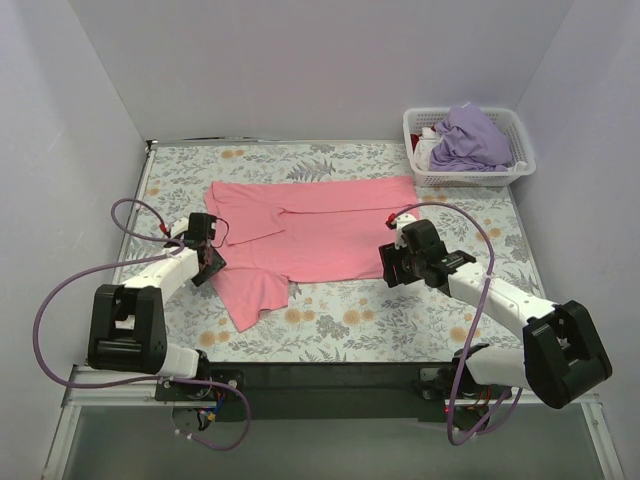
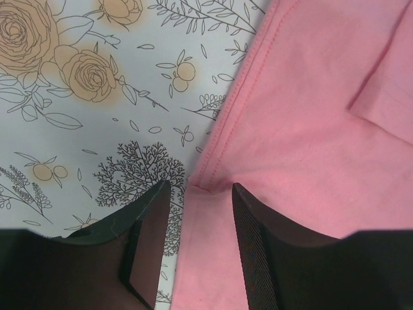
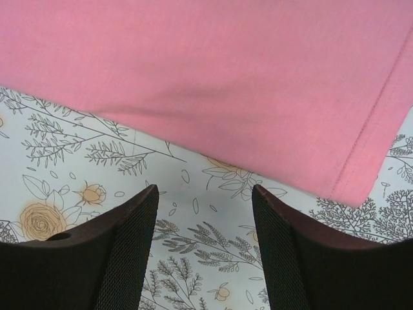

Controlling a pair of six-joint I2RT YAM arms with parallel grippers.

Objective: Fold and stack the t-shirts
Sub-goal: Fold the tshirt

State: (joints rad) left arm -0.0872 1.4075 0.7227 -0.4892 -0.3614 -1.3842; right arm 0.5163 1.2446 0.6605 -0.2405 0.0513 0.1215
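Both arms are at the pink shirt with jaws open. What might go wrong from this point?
1. The left gripper straddles the stitched edge of the pink shirt, with one jaw over bare tablecloth. Closing may catch only a sliver that slips, or pinch the tablecloth too.
2. The right gripper has its open jaws over tablecloth, short of the shirt's near edge. Closing here would likely miss, leaving a one-sided, lopsided fold.

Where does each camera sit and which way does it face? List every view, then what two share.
Top external: above and behind the bases, looking down on tablecloth, basket, both arms.
Left wrist: on the left gripper, facing down at the pink t-shirt hem; open fingers show.
Right wrist: on the right gripper, facing down at tablecloth and shirt edge; open fingers show.
Shared: all show the pink t-shirt.
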